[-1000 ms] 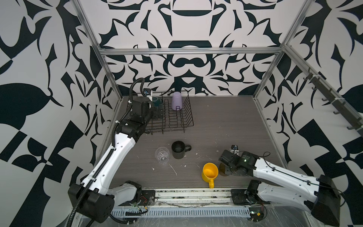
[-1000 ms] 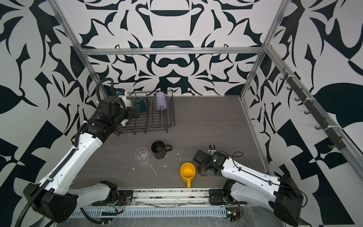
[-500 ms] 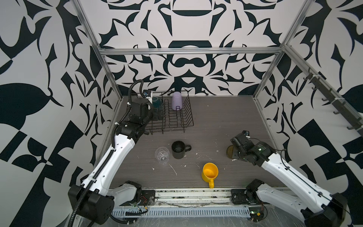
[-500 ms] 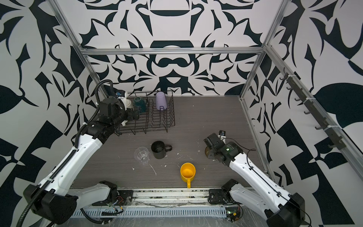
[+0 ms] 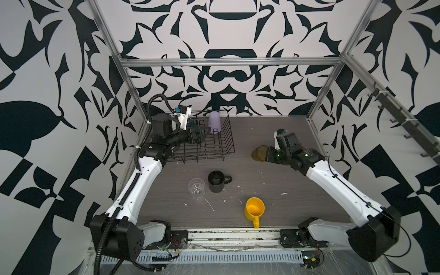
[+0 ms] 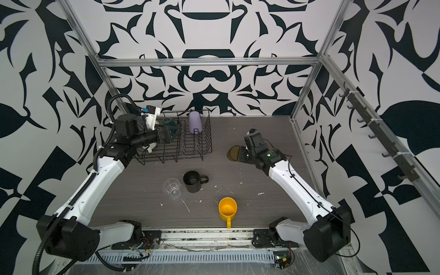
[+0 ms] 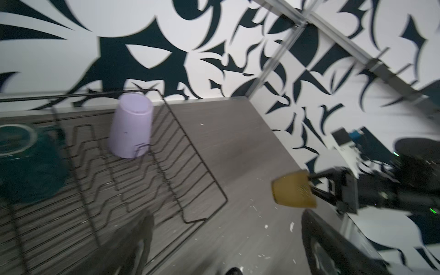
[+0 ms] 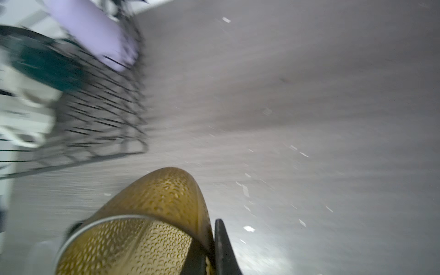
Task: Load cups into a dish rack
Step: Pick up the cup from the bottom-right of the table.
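Observation:
The black wire dish rack (image 5: 214, 147) (image 6: 190, 147) stands at the back left. A lilac tumbler (image 5: 215, 122) (image 7: 132, 128) sits upside down in it beside a teal mug (image 5: 191, 122) (image 7: 28, 166). My left gripper (image 5: 202, 133) (image 7: 226, 257) hovers open over the rack, empty. My right gripper (image 5: 267, 153) (image 8: 209, 257) is shut on the rim of the olive-brown glass (image 5: 259, 153) (image 8: 147, 214), held on its side right of the rack. On the table stand a black mug (image 5: 216, 181), a clear glass (image 5: 196, 188) and a yellow mug (image 5: 254, 209).
Metal frame posts and patterned walls enclose the table on three sides. A rail with hooks (image 5: 404, 123) runs along the right wall. White flecks dot the grey tabletop (image 5: 273, 133). The arm bases sit on the front rail (image 5: 226, 235).
My right arm has carried the olive-brown glass from near the yellow mug at the front up and back toward the rack. The left arm has barely shifted.

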